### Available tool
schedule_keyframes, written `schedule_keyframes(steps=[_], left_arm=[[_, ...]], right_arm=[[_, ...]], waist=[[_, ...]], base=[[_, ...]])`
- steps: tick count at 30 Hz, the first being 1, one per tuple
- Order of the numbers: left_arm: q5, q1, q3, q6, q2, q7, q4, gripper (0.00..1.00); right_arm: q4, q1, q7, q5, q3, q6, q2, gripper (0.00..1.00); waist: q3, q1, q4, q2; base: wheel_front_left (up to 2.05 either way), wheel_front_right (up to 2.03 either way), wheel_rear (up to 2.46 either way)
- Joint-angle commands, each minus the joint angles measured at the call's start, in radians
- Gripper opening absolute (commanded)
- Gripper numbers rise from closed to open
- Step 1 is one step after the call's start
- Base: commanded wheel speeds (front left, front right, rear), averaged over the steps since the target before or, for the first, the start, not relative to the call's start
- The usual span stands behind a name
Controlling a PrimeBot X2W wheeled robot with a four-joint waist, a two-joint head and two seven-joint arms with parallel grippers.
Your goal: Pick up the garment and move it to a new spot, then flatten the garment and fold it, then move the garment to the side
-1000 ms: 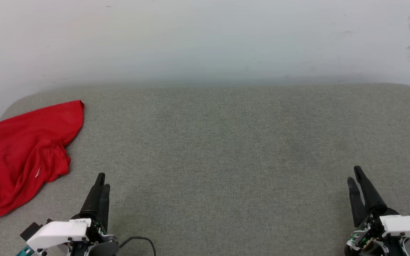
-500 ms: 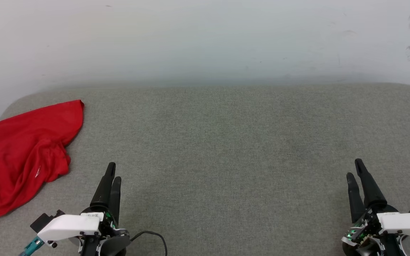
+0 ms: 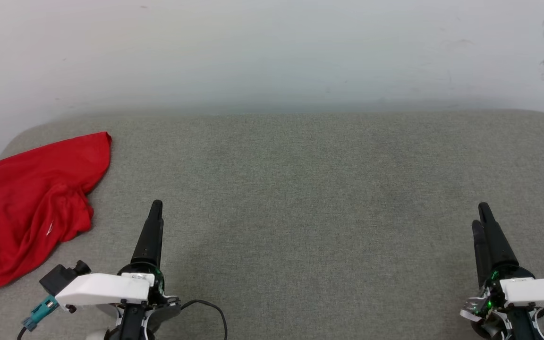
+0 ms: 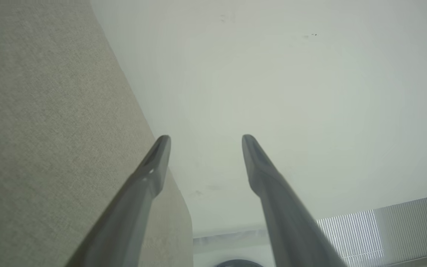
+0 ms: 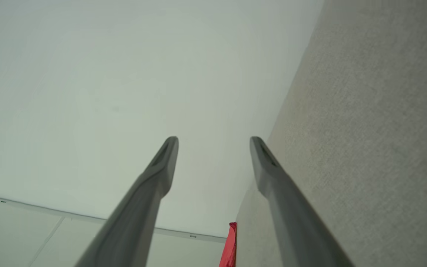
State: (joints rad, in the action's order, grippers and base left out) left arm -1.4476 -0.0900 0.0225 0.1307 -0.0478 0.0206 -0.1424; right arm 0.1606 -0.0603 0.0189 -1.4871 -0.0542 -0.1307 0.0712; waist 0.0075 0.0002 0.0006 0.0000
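Well off to the left of my left gripper (image 3: pixel 157 207), its fingers apart like the right gripper's (image 3: pixel 481 213), the crumpled red garment (image 3: pixel 26 203) lay at the edge of the grey upholstered surface (image 3: pixel 300 189), so I judged a shallow pinch might drag it overboard.

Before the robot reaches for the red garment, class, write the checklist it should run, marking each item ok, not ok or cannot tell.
1. Left pincer open, empty: ok.
2. Right pincer open, empty: ok.
3. Garment lies apart from both pincers: ok.
4. Garment flat: not ok, crumpled.
5. Grey surface has room for a new spot: ok.
6. Printed side up: cannot tell.
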Motion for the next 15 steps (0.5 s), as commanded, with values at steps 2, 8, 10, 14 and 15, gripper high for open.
schedule_keyframes(steps=[2,8,10,14,15], left_arm=[[0.059,-0.032,0.008,0.0,-0.002,0.01,0.028,1.0],[0.223,-0.027,0.006,0.0,-0.002,0.032,0.049,1.0],[0.279,-0.024,0.005,0.0,-0.002,0.039,0.052,1.0],[0.391,-0.018,0.002,0.0,-0.002,0.053,0.056,1.0],[0.416,-0.017,0.002,0.0,-0.002,0.057,0.057,1.0]], right_arm=[[-0.024,-0.01,0.012,0.058,-0.004,0.0,0.01,1.0],[-0.033,-0.011,0.034,0.271,-0.014,0.0,0.003,1.0],[-0.037,-0.01,0.041,0.337,-0.014,0.0,-0.002,1.0],[-0.047,-0.01,0.055,0.47,-0.01,0.0,-0.005,1.0],[-0.049,-0.01,0.058,0.503,-0.008,0.0,-0.006,1.0]], waist=[[0.0,-0.0001,0.0,0.0],[0.001,-0.0001,-0.001,0.0],[0.001,-0.0001,-0.001,0.0],[0.001,-0.0001,-0.001,0.0],[0.001,-0.0001,-0.001,0.0]], base=[[0.0,0.0,0.0],[0.0,0.0,0.0],[0.0,0.0,0.0],[0.0,0.0,0.0],[0.0,0.0,0.0]])
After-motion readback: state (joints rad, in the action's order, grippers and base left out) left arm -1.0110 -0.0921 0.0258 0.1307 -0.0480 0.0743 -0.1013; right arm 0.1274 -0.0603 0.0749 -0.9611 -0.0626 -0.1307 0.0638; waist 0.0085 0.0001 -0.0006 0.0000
